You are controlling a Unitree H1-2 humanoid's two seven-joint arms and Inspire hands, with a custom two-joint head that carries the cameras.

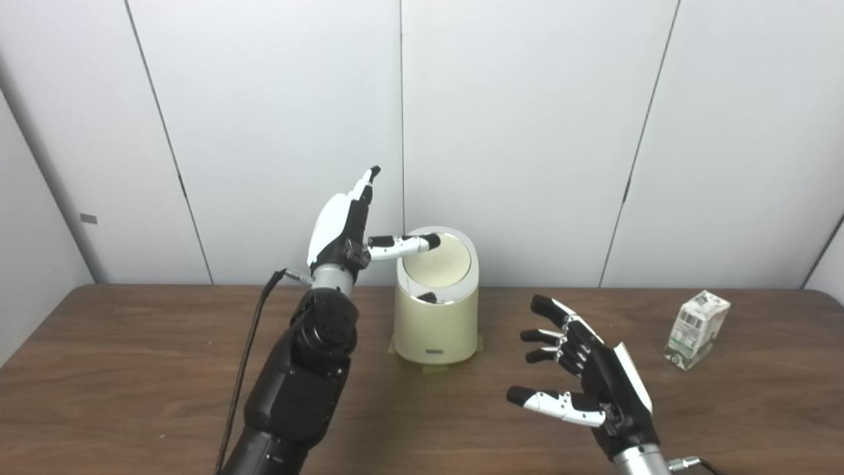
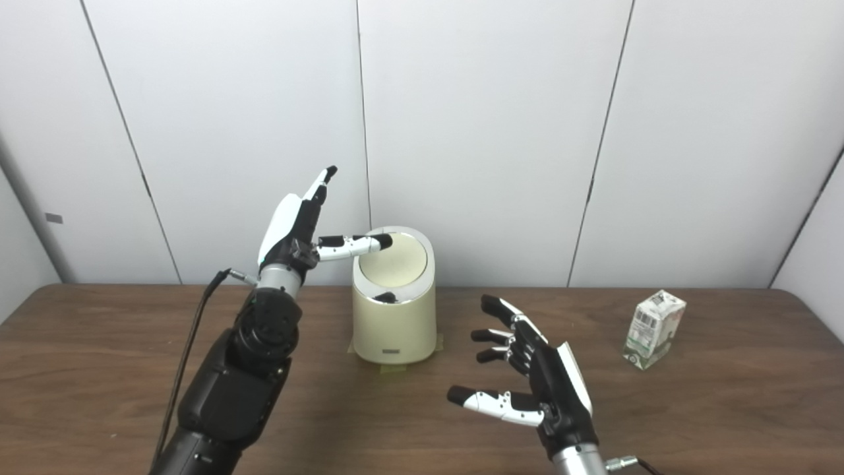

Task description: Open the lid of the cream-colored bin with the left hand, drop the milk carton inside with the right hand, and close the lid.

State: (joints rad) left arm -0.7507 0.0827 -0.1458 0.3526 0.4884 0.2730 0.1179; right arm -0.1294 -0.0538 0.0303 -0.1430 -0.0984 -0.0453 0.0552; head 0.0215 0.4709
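Left hand (image 1: 343,227) beside bin (image 1: 436,316), carton (image 2: 653,328) apart.

Left hand (image 1: 343,231) raised, spread; right hand (image 1: 587,369) low, spread.

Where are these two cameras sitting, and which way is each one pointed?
Left eye view: on the robot's head, looking down and forward over the table at the cream-colored bin; both arms show, the left hand raised beside the bin's lid, the right hand open over the table.
Right eye view: beside the first, a little to the right, facing the same way; the same arms and hands show.
Both share the bin, the milk carton standing at the right, and the panelled wall.
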